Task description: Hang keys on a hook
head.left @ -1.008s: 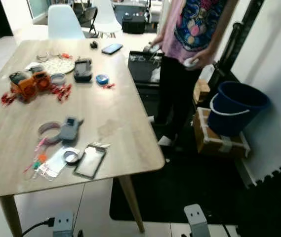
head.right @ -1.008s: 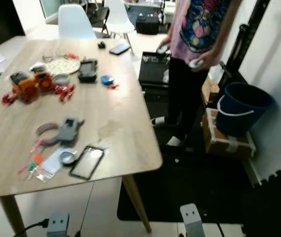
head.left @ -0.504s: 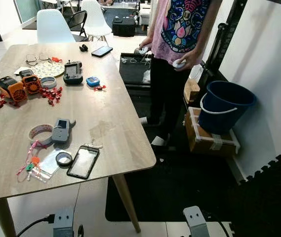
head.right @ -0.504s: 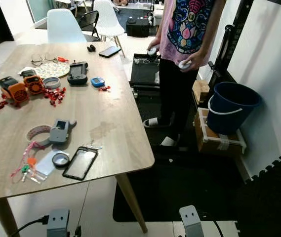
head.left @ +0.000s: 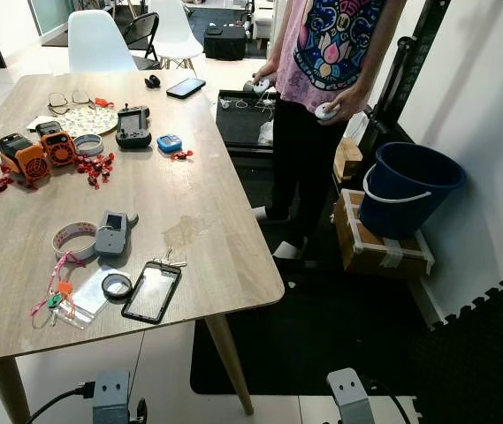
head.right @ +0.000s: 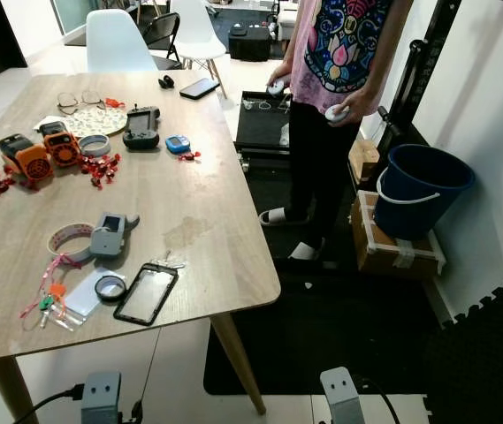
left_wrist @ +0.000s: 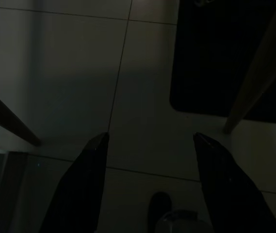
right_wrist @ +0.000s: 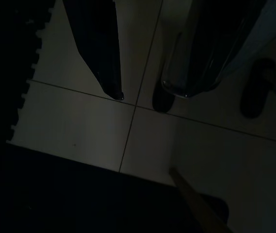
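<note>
Left eye view gives me the keys [head.left: 53, 297] near the table [head.left: 200, 212] edge. My left gripper [left_wrist: 150, 141] hangs spread over floor tiles; the right gripper's [right_wrist: 142, 92] state I cannot tell.

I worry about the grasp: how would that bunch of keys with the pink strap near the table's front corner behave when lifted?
The keys would probably dangle loosely, since several small tags spread out from a thin pink strap. They look light. Lying flat on the table, they may slide rather than lift.
</note>
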Motion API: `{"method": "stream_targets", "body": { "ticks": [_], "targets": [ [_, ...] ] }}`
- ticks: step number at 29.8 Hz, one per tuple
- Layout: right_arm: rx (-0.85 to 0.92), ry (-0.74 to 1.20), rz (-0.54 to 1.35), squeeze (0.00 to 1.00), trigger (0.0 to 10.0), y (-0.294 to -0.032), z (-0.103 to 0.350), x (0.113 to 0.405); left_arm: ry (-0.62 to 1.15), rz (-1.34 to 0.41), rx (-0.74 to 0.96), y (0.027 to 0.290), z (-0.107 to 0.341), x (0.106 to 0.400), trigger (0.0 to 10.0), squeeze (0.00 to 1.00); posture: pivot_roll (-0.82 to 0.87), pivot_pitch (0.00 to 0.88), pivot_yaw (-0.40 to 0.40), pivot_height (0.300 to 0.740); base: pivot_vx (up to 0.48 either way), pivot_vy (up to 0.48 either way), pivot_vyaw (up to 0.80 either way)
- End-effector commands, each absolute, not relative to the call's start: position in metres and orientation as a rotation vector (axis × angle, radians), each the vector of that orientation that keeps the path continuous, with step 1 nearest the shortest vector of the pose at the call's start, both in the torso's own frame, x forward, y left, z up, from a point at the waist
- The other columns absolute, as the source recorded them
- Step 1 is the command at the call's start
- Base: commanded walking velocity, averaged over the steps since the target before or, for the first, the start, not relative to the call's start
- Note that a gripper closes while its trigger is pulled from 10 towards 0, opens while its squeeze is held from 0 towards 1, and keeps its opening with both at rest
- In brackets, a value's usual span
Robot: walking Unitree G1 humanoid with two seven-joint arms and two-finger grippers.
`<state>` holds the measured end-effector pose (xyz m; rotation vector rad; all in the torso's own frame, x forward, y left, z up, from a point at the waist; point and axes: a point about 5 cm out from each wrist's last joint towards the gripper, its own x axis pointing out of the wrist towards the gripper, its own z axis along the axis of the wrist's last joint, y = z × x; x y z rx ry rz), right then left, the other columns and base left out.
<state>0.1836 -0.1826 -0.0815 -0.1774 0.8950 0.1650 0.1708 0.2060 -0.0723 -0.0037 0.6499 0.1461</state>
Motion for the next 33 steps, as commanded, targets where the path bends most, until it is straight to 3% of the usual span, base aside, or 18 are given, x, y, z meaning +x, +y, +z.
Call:
{"method": "stream_targets", "body": {
  "ticks": [1,21,33],
  "targets": [
    [-0.187,0.911,0.166,0.0,10.0,-0.1856,-0.0829,0.1805,0.67,0.162,-0.022,0.203,-0.0762,0.1641,10.0,0.0,0.07,0.047,-0.052,0.74,0.0,0.259,0.0],
    [-0.201,0.907,0.182,0.0,10.0,-0.1857,-0.0819,0.1824,0.676,0.173,-0.028,0.2023,-0.0771,0.1625,10.0,0.0,0.07,0.044,-0.06,0.74,0.0,0.35,0.0],
    [-0.198,0.906,0.183,0.0,10.0,-0.1847,-0.0816,0.1835,0.654,0.148,-0.011,0.2035,-0.0751,0.1633,10.0,0.0,0.07,0.051,-0.062,0.74,0.0,0.0,0.0]
  ]
}}
